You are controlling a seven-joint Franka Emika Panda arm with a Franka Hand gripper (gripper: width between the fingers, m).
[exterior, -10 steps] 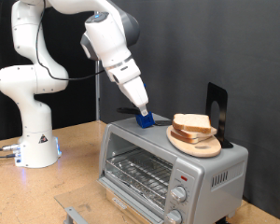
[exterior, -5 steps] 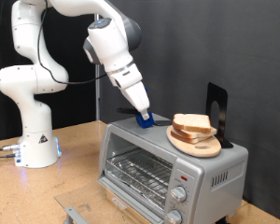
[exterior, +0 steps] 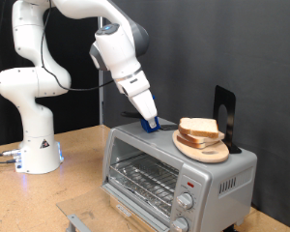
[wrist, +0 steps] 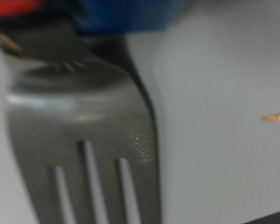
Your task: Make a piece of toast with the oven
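The silver oven (exterior: 215, 182) stands at the exterior view's bottom right, its glass door folded down open and the wire rack (exterior: 143, 175) showing inside. Two slices of toast (exterior: 198, 127) are stacked on a round wooden plate (exterior: 205, 151) on the oven's top. My gripper (exterior: 151, 123), with its fingers at a blue block, is tilted down onto the oven's top just to the left of the plate. In the wrist view a metal fork (wrist: 84, 121) lies against the grey top, its neck running beside the blue block.
A black stand (exterior: 223, 111) rises behind the plate. Two knobs (exterior: 187, 202) and a red light are on the oven's front right. The arm's white base (exterior: 34, 145) stands on the wooden table at the left. A crumb (wrist: 273, 118) lies on the oven's top.
The arm has leaned slightly towards the exterior view's right; the gripper's tip has come down a little to the blue block, shifting only a little towards the plate.
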